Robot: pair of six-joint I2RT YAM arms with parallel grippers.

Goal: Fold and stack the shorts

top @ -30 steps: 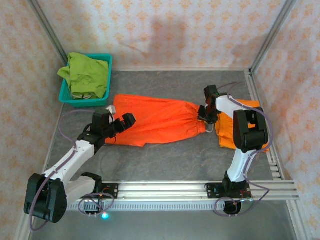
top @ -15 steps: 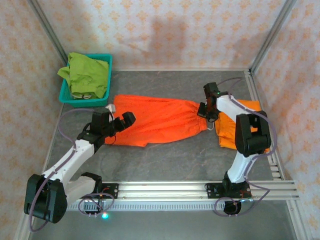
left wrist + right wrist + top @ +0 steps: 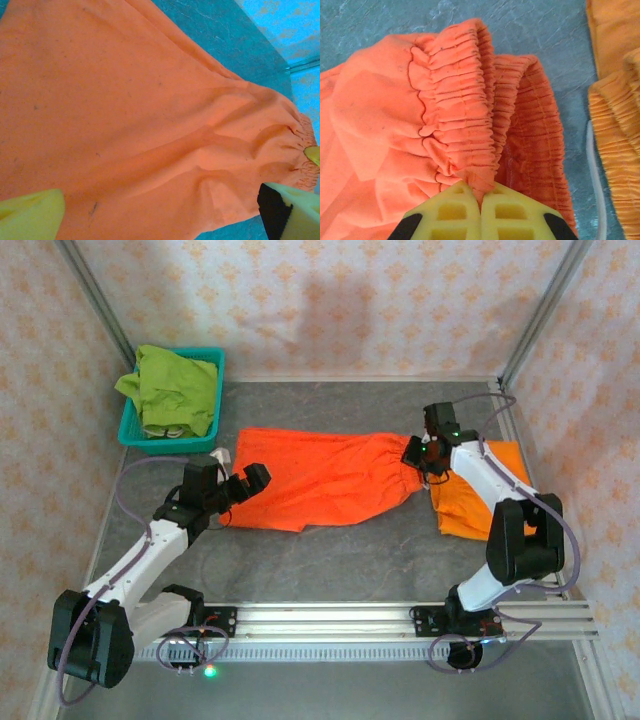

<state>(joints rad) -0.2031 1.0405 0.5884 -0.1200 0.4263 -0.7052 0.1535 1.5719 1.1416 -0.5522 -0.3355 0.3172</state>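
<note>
The waistband of the spread orange shorts (image 3: 320, 478), laid mid-worktop (image 3: 350, 550), is pinched by the right tool (image 3: 481, 197). The left tool (image 3: 243, 488) is held spread above their left end. Green shorts (image 3: 175, 385) are heaped in the far-left basket (image 3: 216, 400).

**ARM AND GRIPPER STATUS**

The left arm (image 3: 140, 560) is angling from the near left toward the centre, with the left gripper (image 3: 245, 483) holding its jaws wide apart. The right arm (image 3: 485, 472) is bending at the far right, with the right gripper (image 3: 481, 200) pinching the orange shorts (image 3: 455, 115), jaws fully closed.
</note>
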